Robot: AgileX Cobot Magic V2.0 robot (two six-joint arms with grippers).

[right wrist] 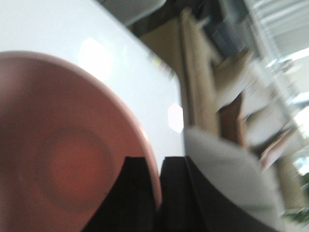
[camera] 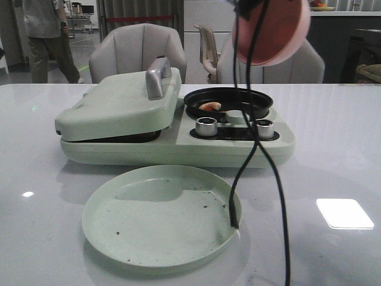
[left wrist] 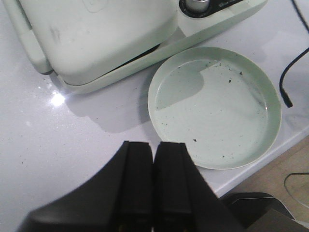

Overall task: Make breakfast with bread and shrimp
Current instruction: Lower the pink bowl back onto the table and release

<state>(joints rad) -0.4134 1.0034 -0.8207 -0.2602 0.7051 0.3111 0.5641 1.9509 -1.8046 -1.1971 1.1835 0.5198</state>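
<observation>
The shrimp (camera: 210, 106) lies in the round black pan (camera: 196, 98) on the right side of the pale green breakfast maker. No bread shows; the maker's lid (camera: 119, 104) is down. My right gripper (right wrist: 157, 162) is shut on the rim of a pink bowl (right wrist: 63, 154), which it holds tilted in the air above and behind the pan (camera: 274, 33). My left gripper (left wrist: 154, 145) is shut and empty, above the table just in front of the empty green plate (left wrist: 212, 106), which carries dark crumbs.
The green plate (camera: 161, 214) sits in front of the maker. Two metal knobs (camera: 206, 126) (camera: 264, 127) stand below the pan. A black cable (camera: 262, 149) hangs across the maker and the plate's right edge. Chairs stand behind the table's far edge.
</observation>
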